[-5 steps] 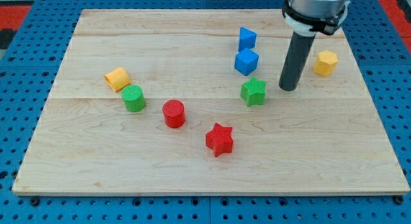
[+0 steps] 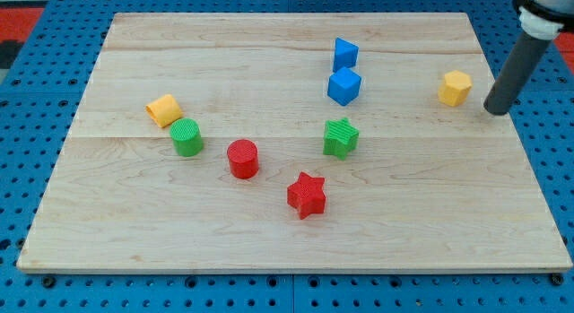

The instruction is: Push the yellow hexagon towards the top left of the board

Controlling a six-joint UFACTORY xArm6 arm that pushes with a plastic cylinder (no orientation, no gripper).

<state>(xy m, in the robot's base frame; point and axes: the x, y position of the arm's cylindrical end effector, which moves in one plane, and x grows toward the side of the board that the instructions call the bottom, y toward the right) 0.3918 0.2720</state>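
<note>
The yellow hexagon (image 2: 455,87) sits near the wooden board's (image 2: 269,214) right edge, in the upper right part. My tip (image 2: 496,109) is just to the hexagon's right and slightly below it, a small gap apart, at the board's right edge. The dark rod rises toward the view's top right corner.
Two blue blocks (image 2: 345,54) (image 2: 343,85) sit above centre right. A green star (image 2: 340,138) lies below them and a red star (image 2: 307,195) lower still. A red cylinder (image 2: 242,159), a green cylinder (image 2: 186,137) and a yellow block (image 2: 164,109) lie on the left.
My tip moved from left of the yellow hexagon to its right side. The green star shifted slightly left and down. The other blocks stayed put.
</note>
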